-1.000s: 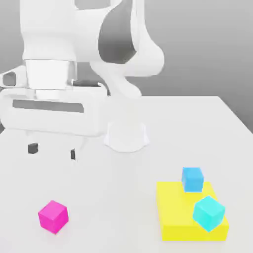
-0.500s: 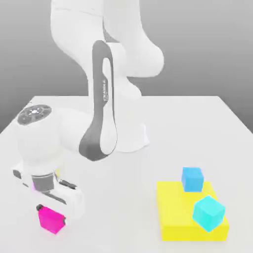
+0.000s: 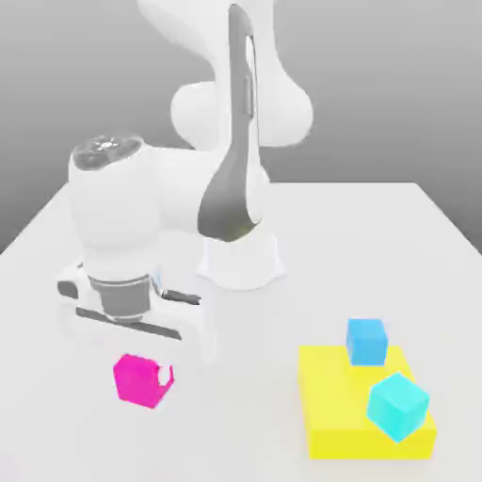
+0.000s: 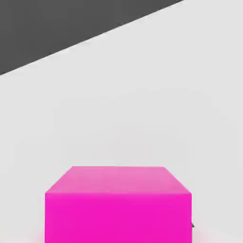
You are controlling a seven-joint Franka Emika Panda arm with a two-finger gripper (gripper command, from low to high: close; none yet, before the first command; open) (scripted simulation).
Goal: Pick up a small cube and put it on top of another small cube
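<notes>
Gripper (image 3: 151, 375) sits in the lower left of the exterior view, closed tight on the small cube (image 3: 141, 379), the magenta-pink block caught between its fingers just under the white hand. The cube appears lifted slightly off the table (image 3: 245, 424); whether it still touches the surface is hard to tell. In the hand view the same cube (image 4: 118, 204) sits close at the lower middle, with bare white tabletop (image 4: 142, 95) behind it and a dark band across the upper left.

Above the hand, the arm (image 3: 179, 207) bulks through the upper left and centre of the exterior view, its round base (image 3: 241, 261) at mid-frame. Well apart, in the lower right, lies a flat yellow block (image 3: 339, 414). A sky-blue cube (image 3: 365, 341) rests on its far edge, and a turquoise cube (image 3: 397, 406), turned at an angle, sits on its near right part. Open tabletop lies between the held cube and that group.
</notes>
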